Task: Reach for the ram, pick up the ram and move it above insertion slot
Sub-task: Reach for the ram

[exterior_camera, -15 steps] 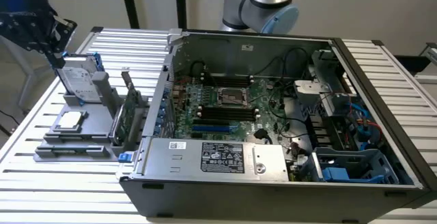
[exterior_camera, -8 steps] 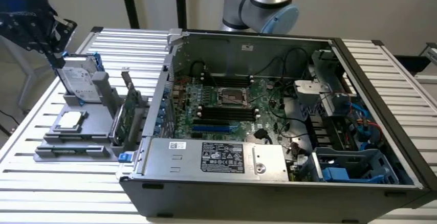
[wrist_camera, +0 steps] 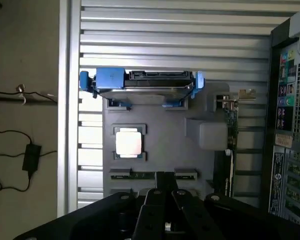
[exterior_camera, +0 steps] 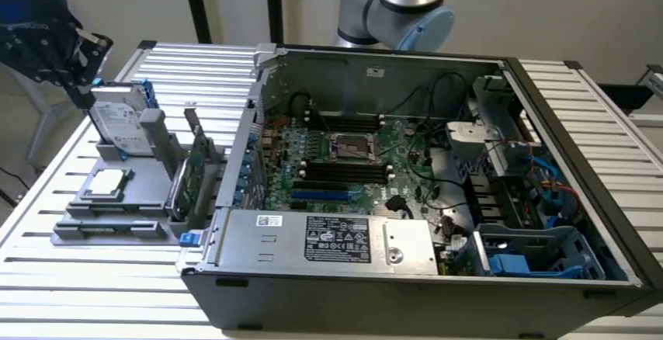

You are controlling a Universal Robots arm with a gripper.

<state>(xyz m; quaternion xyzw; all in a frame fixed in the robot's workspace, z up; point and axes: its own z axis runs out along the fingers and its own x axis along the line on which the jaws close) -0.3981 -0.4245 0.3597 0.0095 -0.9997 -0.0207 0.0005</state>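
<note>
Reach step in hand. Tool [wrist_camera: 166, 176] empty, fingers [wrist_camera: 152, 202] together, well above ram [wrist_camera: 137, 175] in grey fixture [wrist_camera: 170, 140]. Grasp calls for opening, then squaring across thin edge.

- Black gripper [wrist_camera: 166, 176]: rear body cut off by the wrist picture's edge. In the exterior view it is a blurred dark mass, cut by that view's left edge.
- Long thin ram stick [wrist_camera: 139, 175], edge-on in the grey plastic fixture tray [wrist_camera: 165, 130]: middle hidden behind the gripper. Colour and chips too small to tell.
- Grey and light-blue robot arm joint [exterior_camera: 409, 2]: upper part cut off by the top edge.
- Open grey metal computer case [exterior_camera: 414, 297]: base cut off below.
- Black power-supply label [exterior_camera: 340, 241]: print unreadable.
- Green expansion card with metal bracket [exterior_camera: 195, 175]: components too small to tell.
- Black power adapter with cable [wrist_camera: 31, 156]: cable runs out of frame.
</note>
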